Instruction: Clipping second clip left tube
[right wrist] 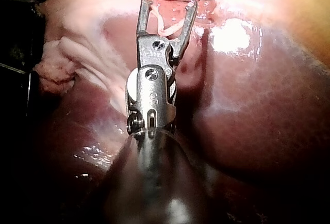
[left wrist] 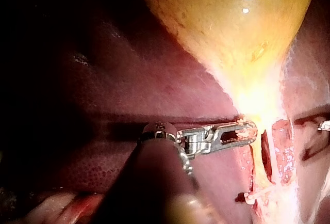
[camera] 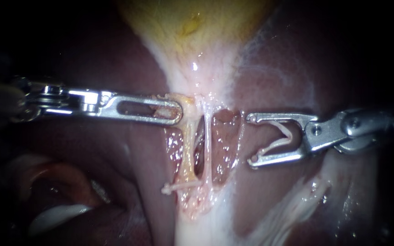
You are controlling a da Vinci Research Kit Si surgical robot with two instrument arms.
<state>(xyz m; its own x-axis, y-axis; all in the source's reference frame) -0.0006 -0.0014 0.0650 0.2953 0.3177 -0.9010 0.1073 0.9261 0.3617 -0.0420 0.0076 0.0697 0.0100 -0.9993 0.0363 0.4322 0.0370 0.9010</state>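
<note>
Starting at the left tube point(camera: 187, 152): stretched taut mid-scene, just beside the right tube point(camera: 207, 146), under the yellow gallbladder point(camera: 183, 23), over dark liver point(camera: 115, 150). Already wearing one white clip point(camera: 178, 186) across its lower end, well away from the gallbladder. No second one on yet, so roughly halfway at best, judging by this.

Held up top by the left instrument point(camera: 175, 109), jaws closed flat on a wad of tissue point(camera: 163, 110) right at the tube-gallbladder junction.

Over on the other side, the right instrument point(camera: 251, 140), jaws spread wide with a fresh clip point(camera: 281, 136) cradled between them, touching both, unsqueezed. Parked near but clear of both tubes, out past the right one.

Left to do, by my guess: reach across, straddle the left tube above the white clip, squeeze.
</note>
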